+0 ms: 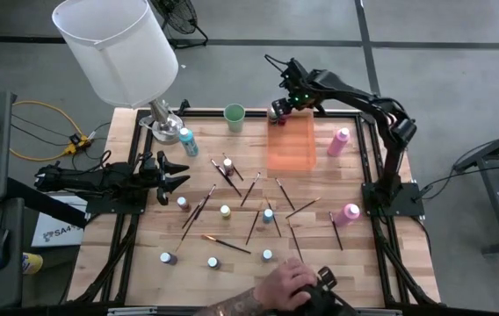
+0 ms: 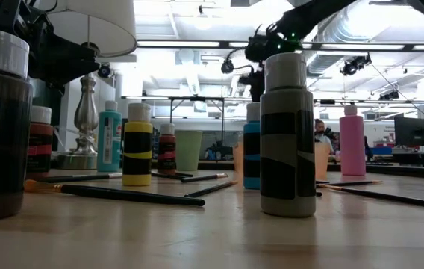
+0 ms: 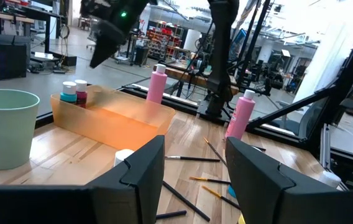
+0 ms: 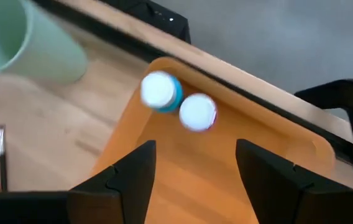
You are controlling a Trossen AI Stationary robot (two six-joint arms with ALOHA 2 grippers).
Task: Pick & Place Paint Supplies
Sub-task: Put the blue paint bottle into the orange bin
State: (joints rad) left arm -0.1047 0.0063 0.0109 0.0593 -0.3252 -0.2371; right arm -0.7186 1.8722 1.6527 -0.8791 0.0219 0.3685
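Observation:
Two small pale-capped bottles, one teal [image 4: 160, 92] and one dark red [image 4: 197, 112], stand in the far-left corner of the orange bin [image 1: 290, 146]. My right gripper [image 4: 192, 177] hangs open above them, tilted down, holding nothing; in the high view it is at the bin's far-left corner [image 1: 278, 111]. More small bottles [image 1: 225, 211] and thin brushes [image 1: 251, 188] lie scattered on the table's middle. Two tall pink bottles [image 1: 340, 140] [image 1: 350, 212] stand on the right. My left gripper [image 1: 179, 175] rests open and level at the left edge, empty.
A pale green cup [image 1: 235, 117] stands left of the bin. A white lampshade [image 1: 118, 44] on a silver base [image 1: 163, 125] is at the far left, a tall teal bottle [image 1: 187, 139] beside it. A person's hand [image 1: 286, 285] holds a dark device at the near edge.

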